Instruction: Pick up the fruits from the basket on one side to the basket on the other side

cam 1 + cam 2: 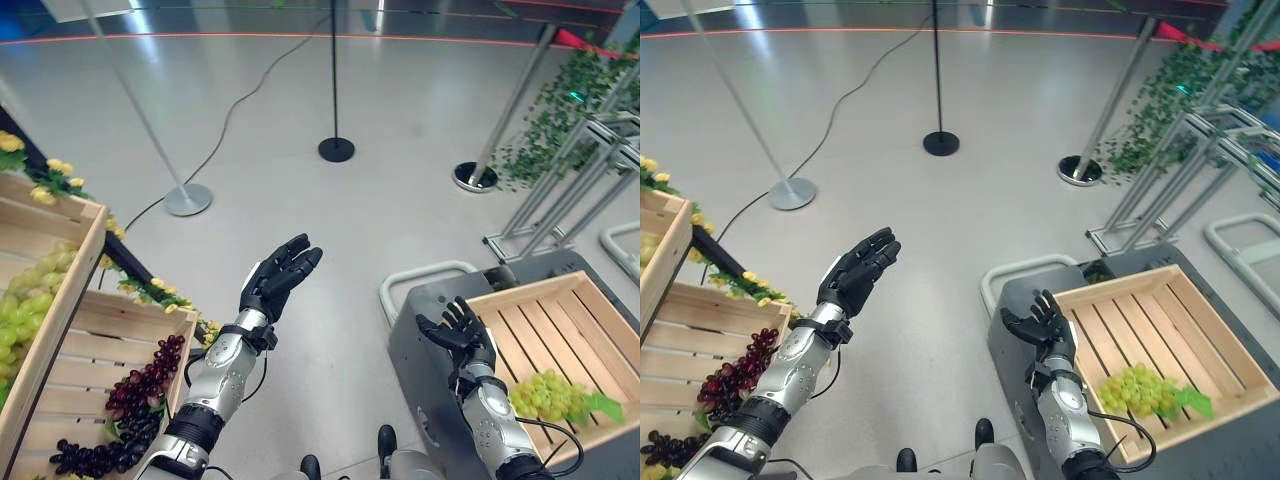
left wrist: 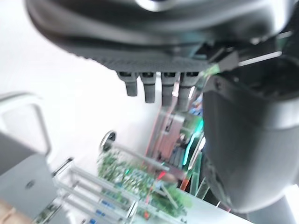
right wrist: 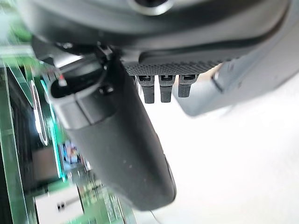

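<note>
A wooden crate (image 1: 585, 300) on the right sits on a grey cart and holds one bunch of green grapes (image 1: 548, 395). On the left, a wooden crate (image 1: 100, 335) holds dark purple grapes (image 1: 145, 385), and a higher crate (image 1: 60, 215) holds green grapes (image 1: 25, 300). My left hand (image 1: 280, 275) is raised over the floor between the two sides, open and empty. My right hand (image 1: 458, 332) hovers at the far left corner of the right crate, fingers straight, holding nothing.
Yellow flowers with green leaves (image 1: 150, 290) trim the left crates. Stanchion poles with round bases (image 1: 336, 149) (image 1: 187, 199) (image 1: 474, 176) stand on the grey floor ahead. A metal rack (image 1: 560, 200) with ivy stands at the right. The cart's white handle (image 1: 425, 275) juts toward the middle.
</note>
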Available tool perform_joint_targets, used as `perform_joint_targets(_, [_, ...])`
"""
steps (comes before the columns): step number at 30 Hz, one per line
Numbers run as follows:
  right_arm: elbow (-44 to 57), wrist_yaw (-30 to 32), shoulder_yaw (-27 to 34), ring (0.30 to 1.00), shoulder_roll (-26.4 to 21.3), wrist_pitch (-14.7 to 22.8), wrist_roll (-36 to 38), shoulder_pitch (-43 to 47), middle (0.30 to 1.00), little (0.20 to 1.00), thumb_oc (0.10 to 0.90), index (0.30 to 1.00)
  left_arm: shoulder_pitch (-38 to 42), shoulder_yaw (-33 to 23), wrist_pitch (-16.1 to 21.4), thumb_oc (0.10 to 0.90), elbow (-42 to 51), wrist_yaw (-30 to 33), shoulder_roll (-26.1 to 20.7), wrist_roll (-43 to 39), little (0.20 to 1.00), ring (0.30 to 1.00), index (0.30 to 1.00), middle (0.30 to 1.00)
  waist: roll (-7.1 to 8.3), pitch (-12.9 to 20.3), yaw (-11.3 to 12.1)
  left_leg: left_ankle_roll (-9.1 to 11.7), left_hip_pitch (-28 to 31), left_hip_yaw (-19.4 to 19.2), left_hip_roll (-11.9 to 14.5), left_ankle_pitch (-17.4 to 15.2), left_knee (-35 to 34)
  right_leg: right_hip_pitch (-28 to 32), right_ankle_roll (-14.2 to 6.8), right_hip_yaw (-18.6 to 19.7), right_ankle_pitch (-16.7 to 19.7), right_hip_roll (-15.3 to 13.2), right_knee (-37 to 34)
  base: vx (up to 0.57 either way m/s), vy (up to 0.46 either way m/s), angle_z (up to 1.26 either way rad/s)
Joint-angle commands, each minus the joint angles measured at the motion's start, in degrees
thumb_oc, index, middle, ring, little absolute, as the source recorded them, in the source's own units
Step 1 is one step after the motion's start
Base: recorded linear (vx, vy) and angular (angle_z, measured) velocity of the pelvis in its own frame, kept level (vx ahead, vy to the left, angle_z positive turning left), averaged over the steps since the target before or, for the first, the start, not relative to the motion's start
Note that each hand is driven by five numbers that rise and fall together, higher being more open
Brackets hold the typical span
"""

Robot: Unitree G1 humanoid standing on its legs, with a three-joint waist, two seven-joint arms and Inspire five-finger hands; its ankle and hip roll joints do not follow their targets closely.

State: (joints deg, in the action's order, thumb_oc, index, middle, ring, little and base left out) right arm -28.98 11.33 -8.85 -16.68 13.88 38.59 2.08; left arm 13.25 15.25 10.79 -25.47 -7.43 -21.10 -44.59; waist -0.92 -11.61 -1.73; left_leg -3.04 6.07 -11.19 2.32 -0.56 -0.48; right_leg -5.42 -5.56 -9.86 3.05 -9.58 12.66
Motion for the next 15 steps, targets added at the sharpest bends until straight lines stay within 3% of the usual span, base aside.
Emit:
perform_joint_targets(1, [4.6, -0.75, 5.62, 0.9, -3.47, 10.16, -1.74, 6.45, 0.9, 0.9, 0.8, 0.9, 1.8, -3.48, 2.94, 0.8, 6.77, -1.42, -1.51, 1.18, 0.9, 0.9, 0.9, 0.9, 1.17, 1.62, 2.15, 1.69, -1.96, -1.84, -0.74, -5.04, 7.44, 6.34, -0.8, -5.27, 0.17, -3.75, -4.12, 0.02, -0.278, -0.73])
perform_joint_targets(5, [5.11, 6.38, 8.83, 0.9, -7.96, 9.78, -5.97, 10.13, 0.9, 0.9, 0.8, 0.9, 1.78, -2.75, 0.53, 0.8, 7.67, 0.2, -1.56, 0.63, 0.9, 0.9, 0.9, 0.9, 2.01, 0.8, 1.48, 3.26, -2.47, -2.99, 1.72, -4.96, 8.61, 7.23, -0.97, -2.52, -1.68, -0.96, -7.31, 0.01, -0.177, -0.58])
perform_joint_targets(11, [3.73, 6.29, 12.86, 0.9, -14.14, 8.22, -6.85, 11.55, 0.9, 0.9, 0.8, 0.9, 0.82, -0.63, -0.82, 0.8, 6.75, 0.79, -0.31, 3.3, 0.9, 0.9, 0.9, 0.9, 2.65, 0.58, 0.45, 5.1, -0.94, -3.23, 2.58, -1.42, 2.18, 9.06, -1.05, -1.17, 0.89, 0.85, -14.03, -0.01, -0.102, -0.13])
perform_joint_targets(15, [3.59, 8.81, 13.69, 0.9, -17.43, 6.44, -14.25, 10.4, 0.9, 0.9, 0.8, 0.9, -2.5, 0.07, -1.36, 0.8, 6.73, -0.73, 0.63, 3.62, 0.9, 0.9, 0.9, 0.9, 3.03, 1.36, 0.66, 6.19, -0.12, -2.21, 2.81, 1.53, -2.89, 9.7, -1.09, -1.15, 3.01, 1.64, -17.66, 0.02, -0.087, -0.24])
